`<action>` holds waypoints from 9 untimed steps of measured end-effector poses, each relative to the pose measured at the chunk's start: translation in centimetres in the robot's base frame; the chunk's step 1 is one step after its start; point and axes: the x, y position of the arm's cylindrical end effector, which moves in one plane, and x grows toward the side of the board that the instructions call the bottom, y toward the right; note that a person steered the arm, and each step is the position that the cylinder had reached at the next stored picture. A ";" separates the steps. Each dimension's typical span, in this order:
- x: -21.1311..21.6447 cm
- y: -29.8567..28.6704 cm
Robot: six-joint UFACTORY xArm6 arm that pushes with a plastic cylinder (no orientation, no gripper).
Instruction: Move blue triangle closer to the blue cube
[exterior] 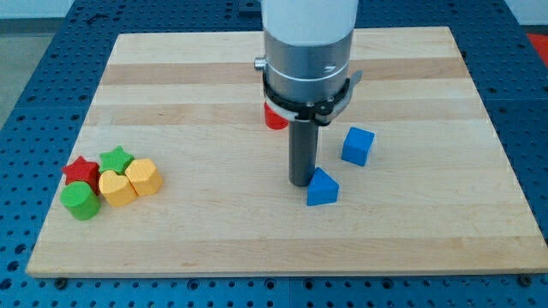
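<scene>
Almost there, just a small gap left to close

My tip (pixel 300 182) sits touching the blue triangle (pixel 322 187) on its left; no gripper here, just a rod. The blue cube (pixel 358 145) waits near, up-right.

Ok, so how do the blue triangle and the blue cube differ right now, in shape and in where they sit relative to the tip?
Shape: the blue triangle is a wedge with a peaked top; the blue cube is square-faced.
Place: the blue triangle lies nearer the view's bottom; the blue cube sits up and to the view's right of it, with a gap between them.
Contact: my tip is right beside the blue triangle's left edge; the blue cube stands clear of it.
Both are the same blue.
</scene>
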 end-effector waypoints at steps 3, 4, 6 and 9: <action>6.3 -0.8; 7.1 0.2; 2.8 3.0; 0.7 5.9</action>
